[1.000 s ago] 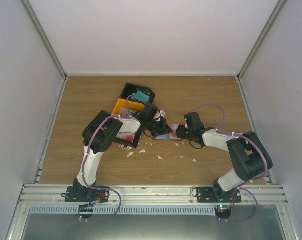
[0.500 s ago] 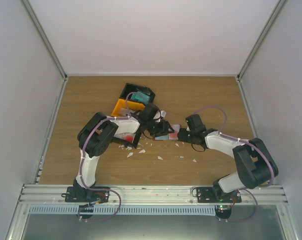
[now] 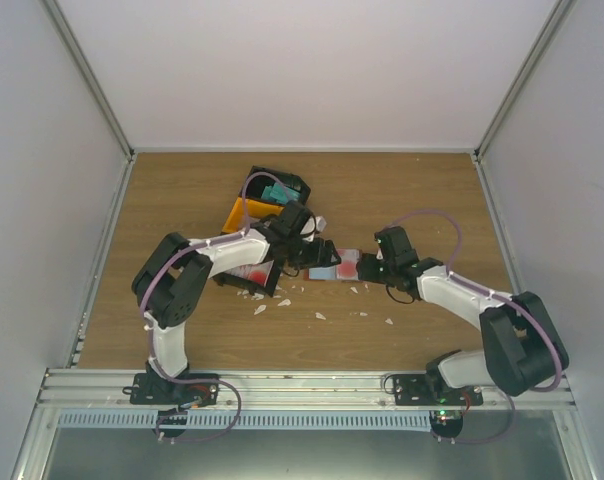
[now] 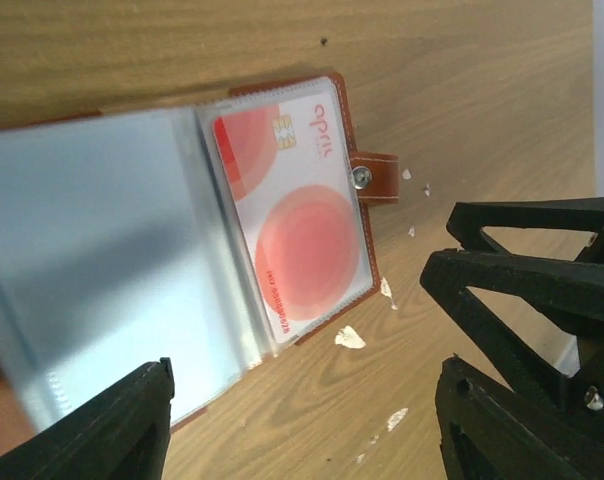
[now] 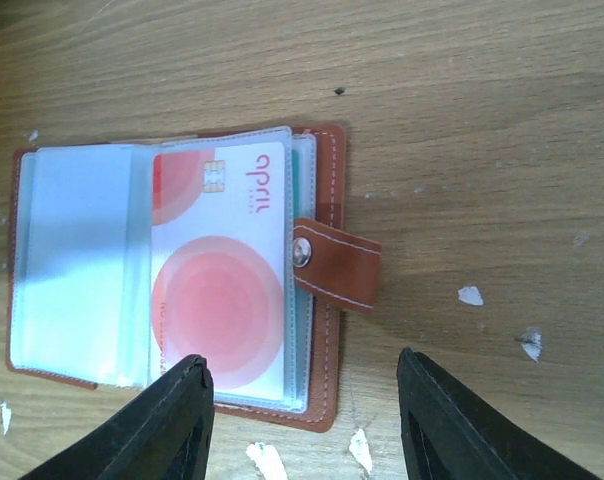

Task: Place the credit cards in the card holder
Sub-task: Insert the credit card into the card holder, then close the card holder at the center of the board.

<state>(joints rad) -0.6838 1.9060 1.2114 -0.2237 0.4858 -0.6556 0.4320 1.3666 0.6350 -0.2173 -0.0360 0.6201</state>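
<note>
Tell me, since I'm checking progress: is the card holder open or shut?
Open: the card holder lies spread flat, clear sleeves showing, a red-and-white card inside one.

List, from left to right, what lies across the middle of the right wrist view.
Clear sleeve → red-and-white card → snap strap → white scrap

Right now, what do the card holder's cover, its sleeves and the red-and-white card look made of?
Card holder cover: leather or imitation, matte reddish-brown, pale stitching on edge and strap. Sleeves: clear flexible plastic, glossy, glare and card showing through. Red-and-white card: likely plastic, smooth print, metallic chip.
</note>
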